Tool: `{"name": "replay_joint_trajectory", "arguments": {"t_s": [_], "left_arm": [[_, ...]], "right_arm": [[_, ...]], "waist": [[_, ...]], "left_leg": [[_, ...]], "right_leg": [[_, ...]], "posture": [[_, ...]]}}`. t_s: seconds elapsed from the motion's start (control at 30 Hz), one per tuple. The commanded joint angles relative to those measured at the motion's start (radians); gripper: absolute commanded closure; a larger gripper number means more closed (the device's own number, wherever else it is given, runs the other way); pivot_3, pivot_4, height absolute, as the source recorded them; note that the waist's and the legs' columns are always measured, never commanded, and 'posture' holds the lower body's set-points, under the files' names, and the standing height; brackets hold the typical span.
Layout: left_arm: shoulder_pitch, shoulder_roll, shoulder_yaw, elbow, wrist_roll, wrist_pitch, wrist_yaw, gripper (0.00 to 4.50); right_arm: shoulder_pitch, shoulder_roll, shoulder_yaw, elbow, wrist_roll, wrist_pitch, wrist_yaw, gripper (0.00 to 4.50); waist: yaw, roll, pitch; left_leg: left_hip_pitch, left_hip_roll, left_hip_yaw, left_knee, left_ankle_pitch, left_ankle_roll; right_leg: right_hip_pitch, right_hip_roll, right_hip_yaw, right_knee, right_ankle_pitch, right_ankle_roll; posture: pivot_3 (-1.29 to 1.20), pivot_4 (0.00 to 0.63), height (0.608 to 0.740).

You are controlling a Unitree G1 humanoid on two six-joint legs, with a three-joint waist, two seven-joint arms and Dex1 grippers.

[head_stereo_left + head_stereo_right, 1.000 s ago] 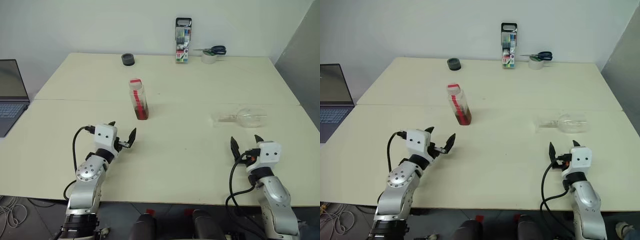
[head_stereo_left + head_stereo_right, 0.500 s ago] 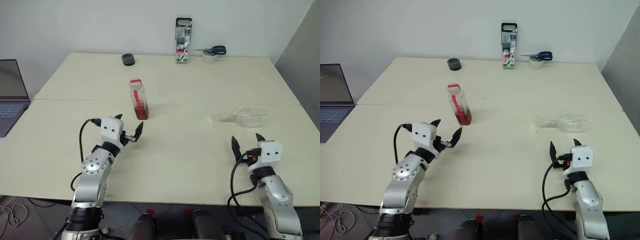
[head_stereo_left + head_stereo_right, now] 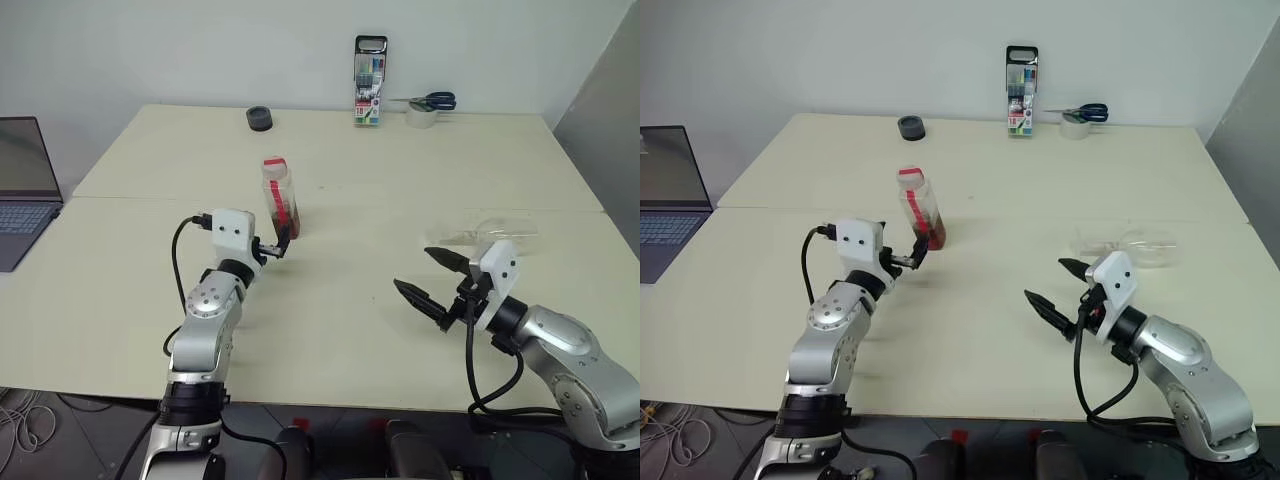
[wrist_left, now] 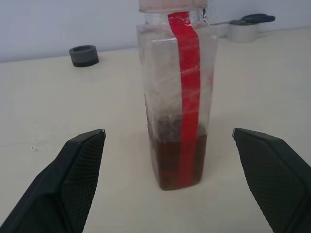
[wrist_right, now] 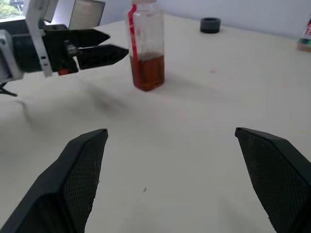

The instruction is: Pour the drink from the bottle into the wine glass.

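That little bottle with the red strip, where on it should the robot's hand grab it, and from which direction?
Probably around the flat-sided middle of the bottle, coming in level from the robot's side. It stands upright, squarish and narrow, so two opposite walls suit the fingers. The open left gripper already faces it, a finger out to either side. Gripping above the drink leaves the neck free for pouring.

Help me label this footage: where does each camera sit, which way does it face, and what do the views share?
Left eye view: on the head, looking forward and down over the table; shows both arms, the left gripper open near the bottle, the right gripper open.
Right eye view: the same scene beside it; the wine glass lies on its side.
Left wrist view: looks along its fingers at the bottle.
Right wrist view: looks along its fingers across the table at the bottle.
Shared: every view shows the bottle.
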Motion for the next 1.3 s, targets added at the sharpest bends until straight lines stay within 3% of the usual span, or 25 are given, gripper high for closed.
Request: {"name": "replay_joint_trajectory", "arguments": {"t_s": [0.03,0.9,1.3], "left_arm": [[-0.042,-0.008,-0.001,0.014,0.012,0.007,0.022,0.01],[-0.34,-0.074,-0.049,0.329,0.117,-0.049,0.137,0.01],[-0.4,-0.073,-0.038,0.387,0.125,-0.045,0.158,0.01]], "right_arm": [[-0.023,-0.006,-0.008,-0.032,0.037,0.019,0.017,0.0],[-0.173,-0.021,-0.013,-0.016,0.066,0.092,0.058,0.0],[-0.202,-0.025,-0.023,-0.023,0.08,0.138,0.046,0.0]], "waist": [[0.0,0.0,0.0],[-0.001,-0.001,0.0],[-0.001,-0.001,0.0]], "left_leg": [[0.0,0.0,0.0,0.0,0.0,0.0],[-0.001,-0.001,0.0,0.001,0.001,-0.002],[-0.002,-0.001,0.0,0.001,0.002,-0.004]], "right_leg": [[0.0,-0.001,0.0,0.0,0.0,0.0],[-0.001,-0.001,0.0,0.0,0.0,0.0],[-0.002,-0.001,0.0,0.0,0.0,0.0]], "posture": [[0.0,0.15,0.74],[0.0,0.15,0.74],[0.0,0.15,0.74]]}}
